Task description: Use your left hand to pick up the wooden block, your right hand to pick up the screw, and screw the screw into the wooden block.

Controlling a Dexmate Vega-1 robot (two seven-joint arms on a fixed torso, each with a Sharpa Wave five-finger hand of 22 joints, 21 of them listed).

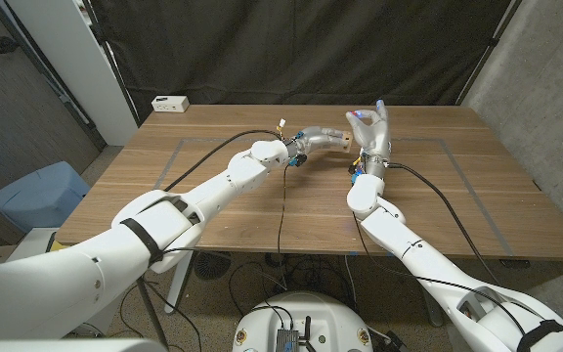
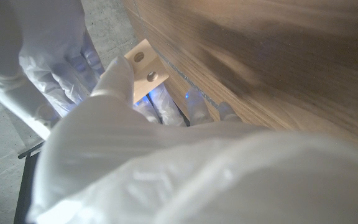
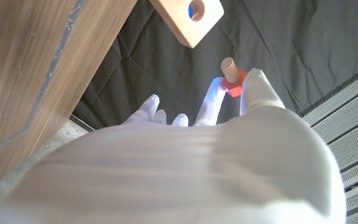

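My left hand holds the light wooden block above the far middle of the table. In the left wrist view the block sticks out past my fingers and shows two holes. My right hand is raised just right of the block, its fingers spread upward. In the right wrist view it pinches the screw, a red head with a wooden threaded shaft, between thumb and a finger. The screw's tip points toward the block, a short gap below its hole.
A small white box sits at the table's far left corner. A black cable runs across the wooden table from my left wrist to the near edge. A black curtain hangs behind the table.
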